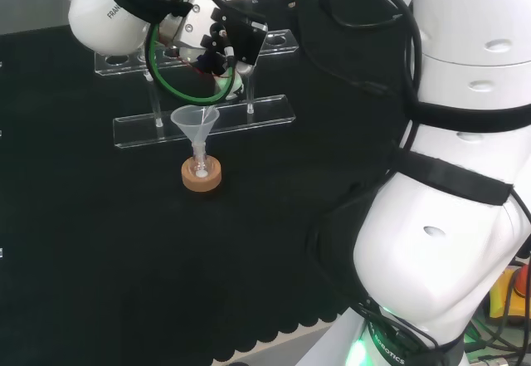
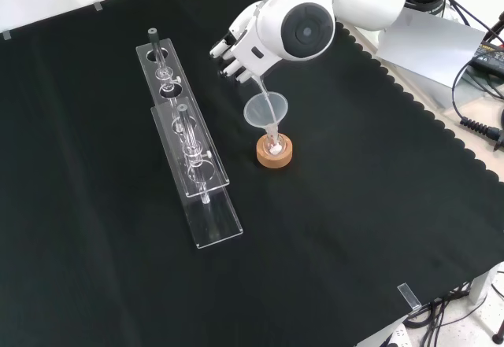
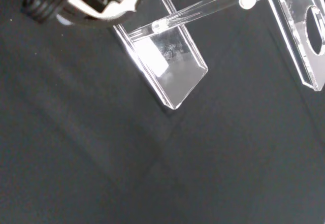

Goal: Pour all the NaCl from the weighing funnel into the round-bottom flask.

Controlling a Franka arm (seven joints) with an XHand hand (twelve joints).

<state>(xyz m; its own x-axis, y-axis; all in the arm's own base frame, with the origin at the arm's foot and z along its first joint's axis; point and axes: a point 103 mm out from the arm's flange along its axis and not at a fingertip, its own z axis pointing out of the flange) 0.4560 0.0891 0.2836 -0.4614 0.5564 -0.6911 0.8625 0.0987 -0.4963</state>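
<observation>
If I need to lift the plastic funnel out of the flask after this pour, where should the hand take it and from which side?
Take the funnel by its wide cone rim, coming from above. It stands upright with its stem down in the flask neck on the cork ring, so only the cone is exposed, and a straight lift should clear the neck. In the front view, the rack stands on its left.

I saw the black cloth [image 2: 354, 229] bearing a cork ring [image 2: 275, 153] and a clear two-tier rack.

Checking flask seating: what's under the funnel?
The funnel stem runs down into a small clear flask on a cork ring. White material shows at the flask's bottom; how much can't be told.
</observation>
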